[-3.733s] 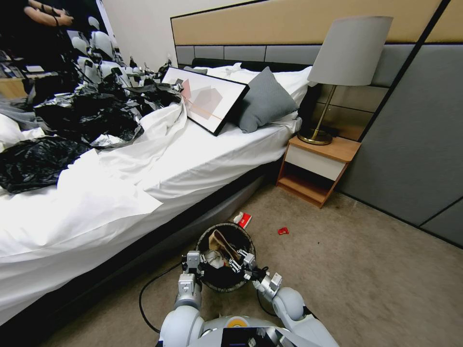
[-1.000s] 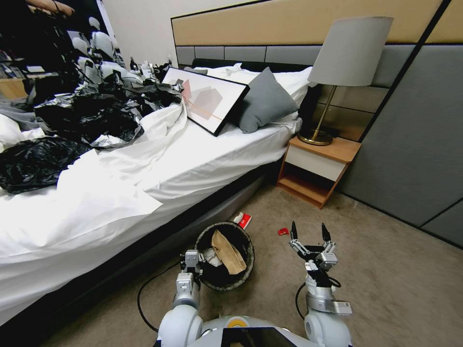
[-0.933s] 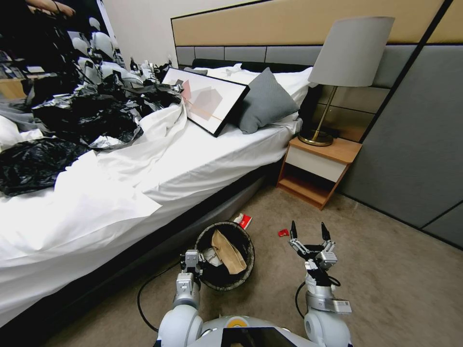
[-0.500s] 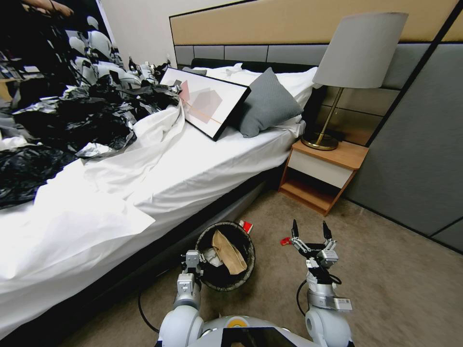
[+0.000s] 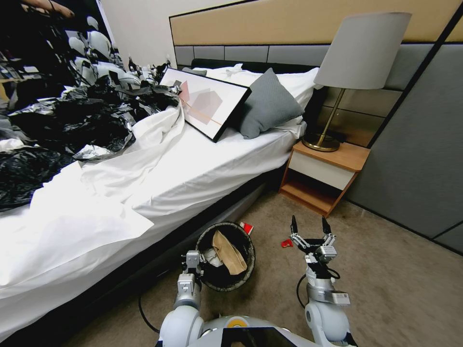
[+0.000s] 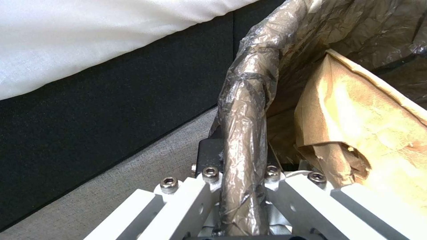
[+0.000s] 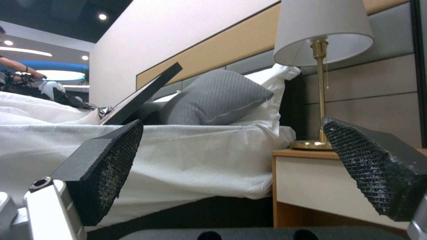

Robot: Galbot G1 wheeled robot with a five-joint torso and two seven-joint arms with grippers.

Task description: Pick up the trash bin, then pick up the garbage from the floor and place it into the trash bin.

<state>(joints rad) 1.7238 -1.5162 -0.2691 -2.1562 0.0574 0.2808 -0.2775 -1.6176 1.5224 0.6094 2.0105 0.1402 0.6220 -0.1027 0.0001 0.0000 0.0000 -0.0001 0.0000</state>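
The trash bin (image 5: 247,275) stands on the carpet beside the bed, lined with a dark bag. A tan paper bag (image 5: 227,250) and a white scrap (image 5: 211,258) lie inside it. My left gripper (image 5: 193,263) is shut on the bin's near-left rim (image 6: 247,133), with the tan bag (image 6: 356,126) close beside it. My right gripper (image 5: 308,225) hangs open above the carpet, right of the bin, its pads (image 7: 106,160) wide apart. Garbage on the floor: a small red scrap (image 5: 286,243) just left of the right gripper, and a red-and-white packet (image 5: 247,227) behind the bin.
The bed (image 5: 169,164) runs along the left, its dark base close to the bin. A wooden nightstand (image 5: 322,176) with a lamp (image 5: 359,53) stands ahead on the right. A black cable (image 5: 143,306) loops on the carpet. Open carpet (image 5: 400,284) lies right.
My right gripper has left the bin, where it held the tan bag, and now stands open to the right. The bag lies in the bin. The whole view has since shifted.
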